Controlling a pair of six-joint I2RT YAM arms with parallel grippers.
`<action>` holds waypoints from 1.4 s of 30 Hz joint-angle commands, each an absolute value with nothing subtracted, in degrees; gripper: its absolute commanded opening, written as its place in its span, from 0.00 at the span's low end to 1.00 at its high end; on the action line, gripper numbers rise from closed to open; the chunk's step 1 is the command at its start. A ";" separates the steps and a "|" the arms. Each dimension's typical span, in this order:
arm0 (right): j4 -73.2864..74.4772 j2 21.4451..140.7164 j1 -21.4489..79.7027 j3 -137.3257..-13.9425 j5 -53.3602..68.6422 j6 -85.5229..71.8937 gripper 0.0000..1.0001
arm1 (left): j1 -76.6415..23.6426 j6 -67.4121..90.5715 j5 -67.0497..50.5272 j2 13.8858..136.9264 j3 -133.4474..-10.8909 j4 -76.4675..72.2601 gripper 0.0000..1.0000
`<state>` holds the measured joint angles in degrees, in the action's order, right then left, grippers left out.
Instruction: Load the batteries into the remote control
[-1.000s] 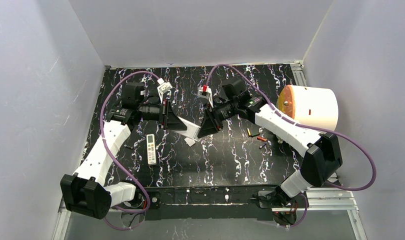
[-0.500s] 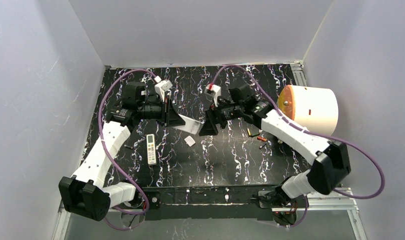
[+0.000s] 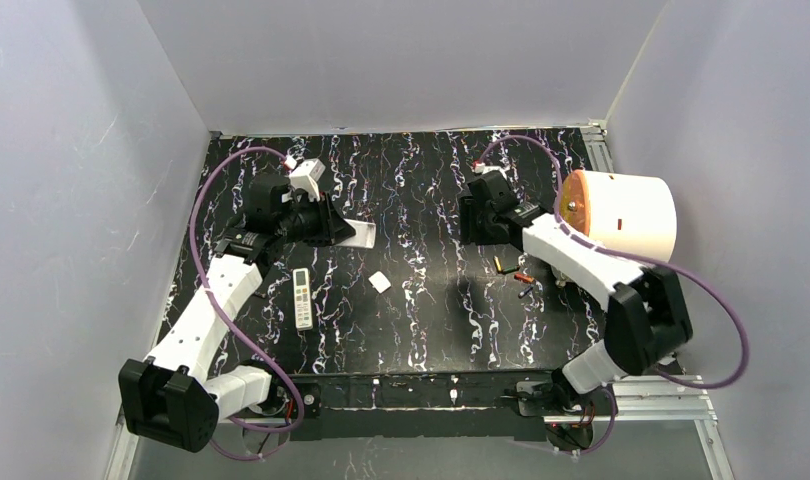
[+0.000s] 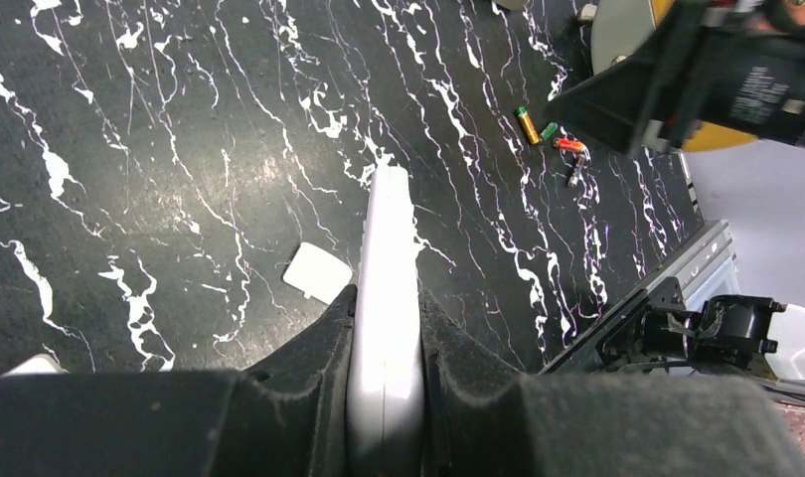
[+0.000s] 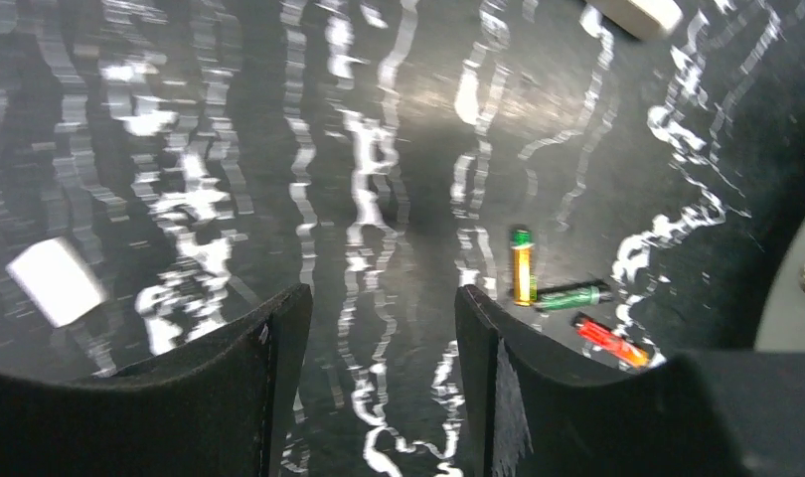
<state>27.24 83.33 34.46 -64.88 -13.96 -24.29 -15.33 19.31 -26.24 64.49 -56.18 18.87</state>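
My left gripper point(image 3: 341, 230) is shut on a white remote control point(image 3: 358, 234) and holds it above the table; in the left wrist view the remote point(image 4: 389, 258) stands edge-on between the fingers of my left gripper point(image 4: 387, 303). My right gripper point(image 3: 471, 222) is open and empty, and in its wrist view nothing lies between the fingers of my right gripper point(image 5: 379, 313). Several batteries point(image 3: 511, 272) lie on the table to its right: a yellow one point(image 5: 521, 268), a green one point(image 5: 569, 295) and a red one point(image 5: 609, 341). They also show in the left wrist view point(image 4: 550, 134).
A small white battery cover point(image 3: 380, 282) lies mid-table, also in the left wrist view point(image 4: 317, 271) and the right wrist view point(image 5: 56, 281). A second remote with buttons point(image 3: 302, 298) lies at the left. A big white drum with an orange end point(image 3: 626, 212) stands at the right.
My right gripper has let go of the white remote and drawn back to the right, near the batteries. My left gripper has pulled the remote back to the left.
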 commanded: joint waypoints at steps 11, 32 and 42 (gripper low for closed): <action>33.29 98.52 25.98 -66.79 -14.16 -19.05 0.53 | -15.37 18.16 -33.99 67.26 -56.08 12.44 0.00; 32.54 104.20 24.97 -66.33 -13.55 -19.11 0.31 | -15.38 18.92 -35.32 66.79 -55.39 12.25 0.00; 29.21 102.32 25.05 -64.21 -16.14 -19.99 0.11 | -15.38 21.75 -36.30 67.33 -55.10 9.66 0.00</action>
<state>32.36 103.00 25.23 -65.47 -14.00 -19.35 -15.33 20.14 -34.00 67.77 -55.75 12.16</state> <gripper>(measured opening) 0.198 0.185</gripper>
